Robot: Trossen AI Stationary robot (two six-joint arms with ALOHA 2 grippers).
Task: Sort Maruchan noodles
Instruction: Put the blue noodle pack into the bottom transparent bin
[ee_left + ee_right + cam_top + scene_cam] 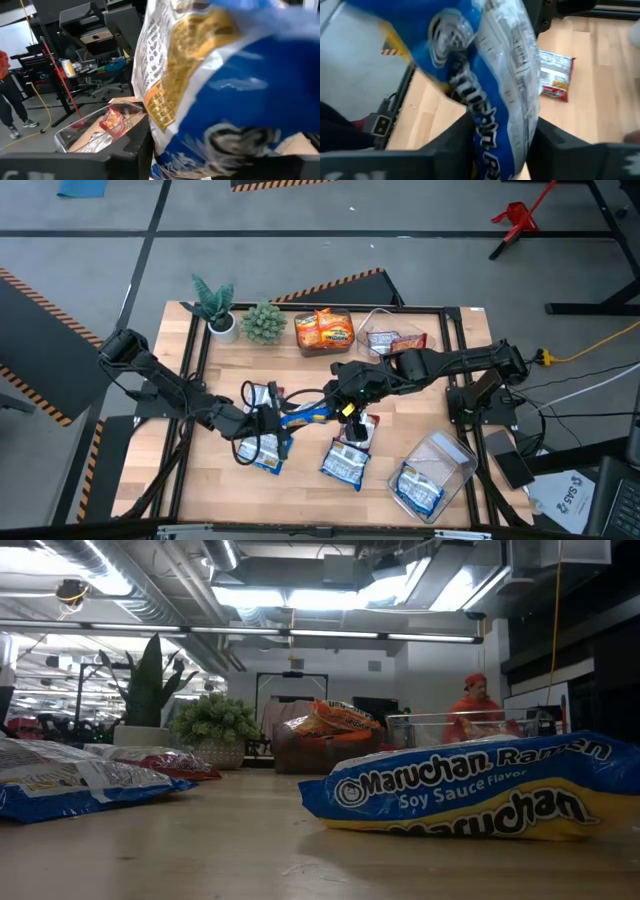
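Blue-and-white noodle packet (305, 412) is hanging above the counter (420, 430) middle, its long axis running left to right between both arms. I'm seeing the left claw (268, 420) clamping one end and the right claw (345, 402) clamping the other.

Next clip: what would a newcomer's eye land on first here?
Mid-table, both arms meet over one blue packet, the left claw and right claw at its two ends. At the back edge sit two plants beside a bin of orange packets. A clear bin holding a blue packet lies at the near right corner.
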